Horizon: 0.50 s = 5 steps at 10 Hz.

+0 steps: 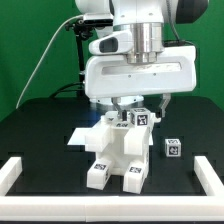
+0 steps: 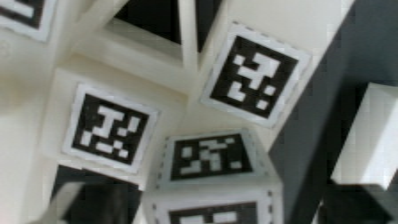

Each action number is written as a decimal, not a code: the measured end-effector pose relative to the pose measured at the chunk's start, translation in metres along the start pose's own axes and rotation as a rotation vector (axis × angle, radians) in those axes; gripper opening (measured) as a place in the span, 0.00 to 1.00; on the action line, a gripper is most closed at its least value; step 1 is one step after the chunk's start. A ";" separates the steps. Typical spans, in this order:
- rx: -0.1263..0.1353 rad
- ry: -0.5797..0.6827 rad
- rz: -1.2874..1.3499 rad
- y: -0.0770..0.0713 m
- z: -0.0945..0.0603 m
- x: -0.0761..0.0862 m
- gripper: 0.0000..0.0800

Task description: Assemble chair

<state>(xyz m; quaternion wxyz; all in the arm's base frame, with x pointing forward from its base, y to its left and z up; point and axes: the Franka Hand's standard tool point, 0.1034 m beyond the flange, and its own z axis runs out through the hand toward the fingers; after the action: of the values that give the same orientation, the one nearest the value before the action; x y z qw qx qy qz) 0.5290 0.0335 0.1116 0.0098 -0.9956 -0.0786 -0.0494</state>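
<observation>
So nearest the exterior camera there's a white rail (image 1: 100, 213) along the table's (image 1: 40, 120) front edge, with side rails running back. Just behind it stands the chair (image 1: 118, 150), partly built: two blocky feet with tags at the front, a taller body rising behind, and a tagged cube on top. A loose tagged cube (image 1: 173, 147) sits on the table near it, on the exterior view's right.

The pincer (image 1: 127, 106) hangs straight above the chair's top end, right over that upper cube, so the chair lies directly below it and its long axis runs upright, in line with the arm. The fingers aren't actually grasping a part yet, just closing around that cube; the wrist view is only a blurry close-up of tags.

No brand or readable text anywhere, only black-and-white square tags.
</observation>
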 end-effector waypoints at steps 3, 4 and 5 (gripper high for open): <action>0.010 0.001 0.299 -0.001 0.000 0.000 0.35; 0.009 0.003 0.391 -0.001 0.000 0.001 0.35; 0.007 0.012 0.437 0.001 0.000 0.002 0.35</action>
<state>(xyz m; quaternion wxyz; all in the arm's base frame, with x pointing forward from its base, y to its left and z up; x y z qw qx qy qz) 0.5313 0.0328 0.1118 0.0242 -0.9887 0.1388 -0.0520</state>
